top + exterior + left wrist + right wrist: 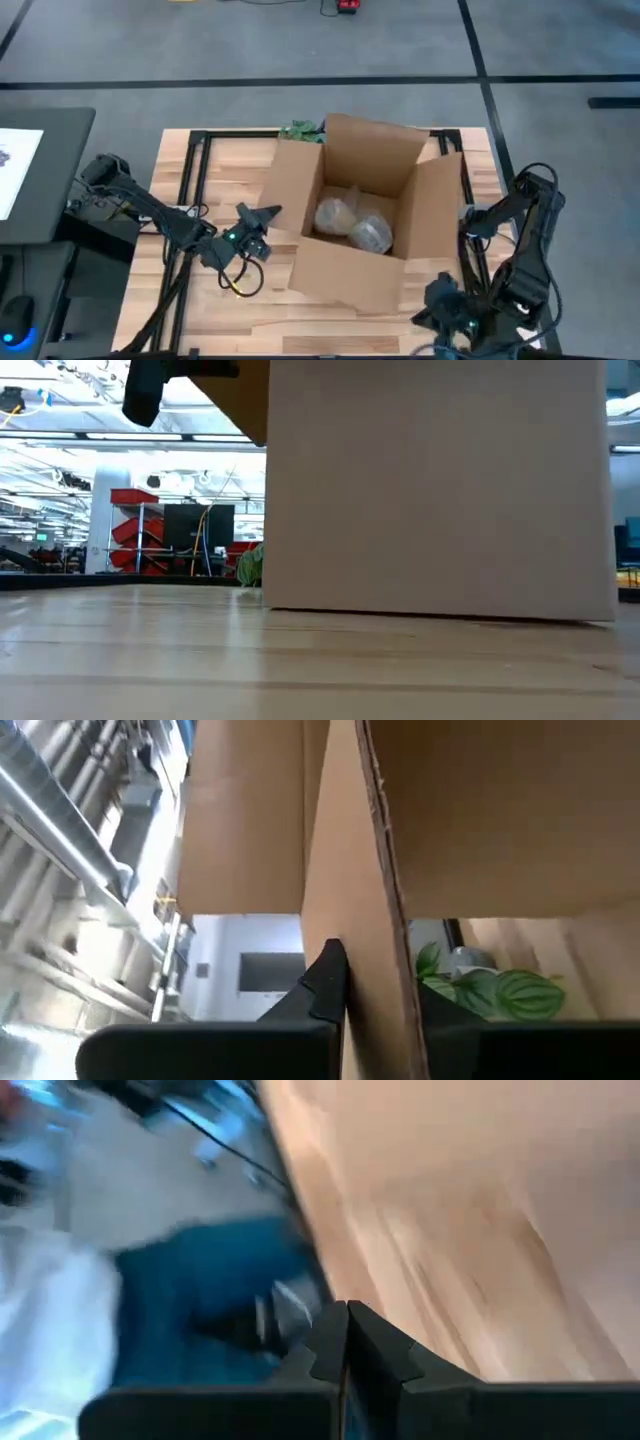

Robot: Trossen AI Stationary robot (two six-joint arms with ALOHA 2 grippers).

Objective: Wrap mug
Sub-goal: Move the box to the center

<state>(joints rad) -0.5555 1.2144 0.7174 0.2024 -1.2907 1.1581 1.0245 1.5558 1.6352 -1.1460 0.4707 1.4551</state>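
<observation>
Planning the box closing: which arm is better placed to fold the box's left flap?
Left: the left pincer grips the box's left flap, cardboard between its fingers. The right pincer sits shut near the table's front edge, off the box.

Mug (336,217) bubble-wrapped inside box (300,190)

One cardboard box (350,210), two wrapped bundles (352,225)

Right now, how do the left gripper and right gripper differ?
The left gripper is clamped on the left flap of the cardboard box; the right gripper is shut on nothing. The left gripper sits mid-table beside the cardboard box; the right gripper is off at the near right corner of the table, apart from it. Shared: neither touches the wrapped bundles inside.
</observation>
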